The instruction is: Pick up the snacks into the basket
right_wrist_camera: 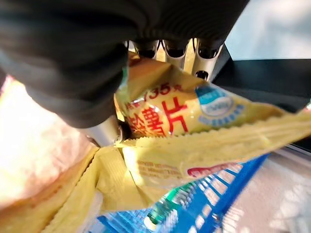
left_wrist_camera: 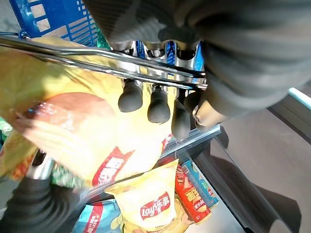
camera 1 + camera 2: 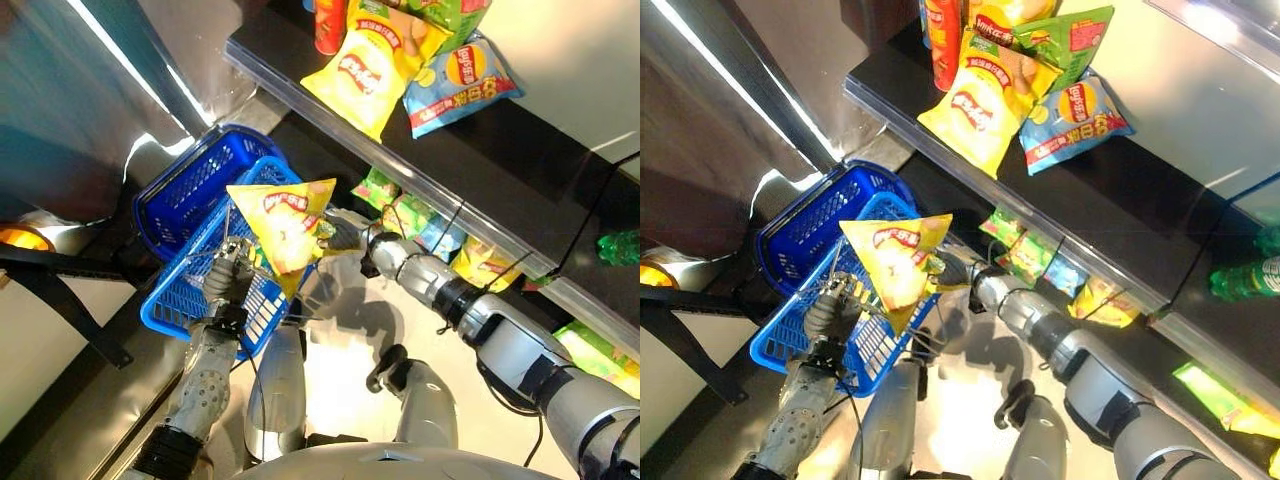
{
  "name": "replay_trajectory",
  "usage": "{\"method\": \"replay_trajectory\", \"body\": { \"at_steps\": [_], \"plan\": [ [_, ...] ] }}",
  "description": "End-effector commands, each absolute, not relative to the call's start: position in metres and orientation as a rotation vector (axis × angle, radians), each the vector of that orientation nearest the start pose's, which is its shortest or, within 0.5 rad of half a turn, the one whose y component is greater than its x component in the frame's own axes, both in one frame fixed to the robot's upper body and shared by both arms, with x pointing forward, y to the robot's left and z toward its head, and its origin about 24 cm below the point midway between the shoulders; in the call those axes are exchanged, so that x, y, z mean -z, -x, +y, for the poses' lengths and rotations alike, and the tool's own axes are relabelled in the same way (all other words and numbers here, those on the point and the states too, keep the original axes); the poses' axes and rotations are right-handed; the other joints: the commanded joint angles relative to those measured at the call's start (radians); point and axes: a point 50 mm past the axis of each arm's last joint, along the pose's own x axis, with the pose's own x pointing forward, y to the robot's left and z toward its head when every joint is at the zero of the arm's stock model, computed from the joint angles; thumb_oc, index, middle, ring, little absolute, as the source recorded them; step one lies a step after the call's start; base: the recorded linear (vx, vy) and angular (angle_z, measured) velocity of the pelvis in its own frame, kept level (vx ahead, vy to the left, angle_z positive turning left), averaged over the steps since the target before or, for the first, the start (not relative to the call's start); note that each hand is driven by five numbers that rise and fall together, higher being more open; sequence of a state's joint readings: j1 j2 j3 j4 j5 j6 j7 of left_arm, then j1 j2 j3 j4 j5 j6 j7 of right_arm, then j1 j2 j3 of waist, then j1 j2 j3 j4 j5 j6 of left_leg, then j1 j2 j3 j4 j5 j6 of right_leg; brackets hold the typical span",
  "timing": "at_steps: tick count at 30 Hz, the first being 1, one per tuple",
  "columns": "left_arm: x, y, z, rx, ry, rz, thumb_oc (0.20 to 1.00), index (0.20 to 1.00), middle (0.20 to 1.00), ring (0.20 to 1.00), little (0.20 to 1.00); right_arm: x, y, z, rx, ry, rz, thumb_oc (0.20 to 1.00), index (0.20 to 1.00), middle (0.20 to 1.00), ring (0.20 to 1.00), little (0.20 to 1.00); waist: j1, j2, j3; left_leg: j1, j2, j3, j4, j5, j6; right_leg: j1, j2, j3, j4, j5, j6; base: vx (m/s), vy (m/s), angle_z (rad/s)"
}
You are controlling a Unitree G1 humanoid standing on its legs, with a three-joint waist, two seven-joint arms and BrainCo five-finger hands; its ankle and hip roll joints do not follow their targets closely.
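Your right hand (image 3: 345, 232) grips one edge of the yellow chip bag (image 3: 285, 225), fingers curled onto the foil; the right wrist view confirms the pinch. The bag hangs over the blue basket (image 3: 190, 190), its lower corner at or just past the near rim, not yet inside. Your left hand (image 3: 228, 275) is closed round the basket's metal handle (image 2: 97, 56), as the left wrist view shows, and carries the basket at a tilt.

Hazards from this position:

- The grip sits on a single edge. The bag is light and slick, so it may swing or slip out before it is centred over the opening.
- The lower corner lies close to the rim. If you release here, the bag may catch on the rim and tip out to the floor.
- The basket is tilted. A further tilt of your left hand could spill anything already inside.
- More snack bags (image 3: 375, 60) remain on the black shelf (image 3: 520, 150) above. A high right elbow could knock them off.
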State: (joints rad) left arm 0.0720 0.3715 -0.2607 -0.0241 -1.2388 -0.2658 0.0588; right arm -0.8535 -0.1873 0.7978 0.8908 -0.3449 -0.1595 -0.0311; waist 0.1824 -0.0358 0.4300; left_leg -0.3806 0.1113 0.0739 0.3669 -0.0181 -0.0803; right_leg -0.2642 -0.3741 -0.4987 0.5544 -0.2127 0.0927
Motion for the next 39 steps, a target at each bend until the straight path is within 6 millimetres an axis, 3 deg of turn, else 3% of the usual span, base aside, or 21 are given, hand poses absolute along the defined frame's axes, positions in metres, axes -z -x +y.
{"method": "replay_trajectory", "body": {
  "at_steps": [1, 7, 14, 26, 29, 34, 39],
  "plan": [
    [-0.119, -0.226, 0.131, 0.419, 1.025, -0.297, 0.200, 0.200, 0.200, 0.200, 0.200, -0.080, -0.362, -0.012, -0.687, 1.200, -0.246, 0.200, 0.200, 0.200, 0.200, 0.200, 0.018, 0.028, -0.050, 0.030, 0.005, -0.017, -0.017, -0.028, 0.041, 0.004, -0.042, 0.051, -0.097, 0.261, 0.098, -0.01, -0.003, 0.04],
    [-0.123, -0.227, 0.125, 0.462, 1.033, -0.291, 0.200, 0.200, 0.200, 0.200, 0.200, -0.072, -0.365, -0.007, -0.664, 1.271, -0.176, 0.200, 0.200, 0.200, 0.200, 0.200, 0.034, 0.039, -0.053, 0.025, 0.002, -0.024, -0.017, -0.025, 0.044, 0.004, -0.039, 0.044, -0.096, 0.259, 0.096, -0.01, -0.006, 0.03],
    [-0.124, -0.229, 0.113, 0.540, 1.028, -0.259, 0.200, 0.200, 0.200, 0.200, 0.200, -0.035, -0.355, -0.016, -0.744, 1.445, -0.001, 0.200, 0.200, 0.200, 0.200, 0.200, 0.061, 0.067, -0.068, 0.018, -0.008, -0.040, -0.026, -0.023, 0.047, 0.011, -0.042, 0.022, -0.093, 0.257, 0.101, 0.01, -0.004, 0.11],
    [-0.129, -0.235, 0.100, 0.603, 1.025, -0.255, 0.200, 0.200, 0.200, 0.200, 0.200, -0.019, -0.348, -0.027, -0.809, 1.688, -0.049, 0.200, 0.200, 0.200, 0.200, 0.200, 0.083, 0.088, -0.067, 0.018, -0.022, -0.055, -0.030, -0.025, 0.050, 0.017, -0.052, 0.016, -0.087, 0.254, 0.110, 0.01, 0.003, 0.06],
    [-0.129, -0.235, 0.099, 0.599, 1.030, -0.255, 0.200, 0.200, 0.200, 0.200, 0.200, -0.020, -0.348, -0.027, -0.807, 1.709, -0.075, 0.200, 0.200, 0.200, 0.200, 0.200, 0.081, 0.088, -0.066, 0.018, -0.023, -0.055, -0.031, -0.025, 0.050, 0.015, -0.054, 0.017, -0.086, 0.253, 0.110, 0.00, 0.000, 0.00],
    [-0.129, -0.235, 0.099, 0.581, 1.045, -0.262, 0.200, 0.200, 0.200, 0.200, 0.200, -0.044, -0.349, -0.001, -0.811, 1.633, -0.244, 0.200, 0.200, 0.200, 0.200, 0.200, 0.073, 0.082, -0.060, 0.017, -0.022, -0.055, -0.027, -0.026, 0.052, 0.005, -0.053, 0.028, -0.082, 0.251, 0.109, 0.00, 0.000, 0.00],
    [-0.131, -0.233, 0.098, 0.586, 1.061, -0.270, 0.200, 0.200, 0.200, 0.200, 0.200, -0.058, -0.347, 0.011, -0.815, 1.626, -0.356, 0.200, 0.200, 0.200, 0.200, 0.200, 0.071, 0.086, -0.057, 0.011, -0.022, -0.054, -0.023, -0.026, 0.051, 0.003, -0.056, 0.026, -0.079, 0.246, 0.108, 0.00, 0.000, 0.00]
  ]
}}
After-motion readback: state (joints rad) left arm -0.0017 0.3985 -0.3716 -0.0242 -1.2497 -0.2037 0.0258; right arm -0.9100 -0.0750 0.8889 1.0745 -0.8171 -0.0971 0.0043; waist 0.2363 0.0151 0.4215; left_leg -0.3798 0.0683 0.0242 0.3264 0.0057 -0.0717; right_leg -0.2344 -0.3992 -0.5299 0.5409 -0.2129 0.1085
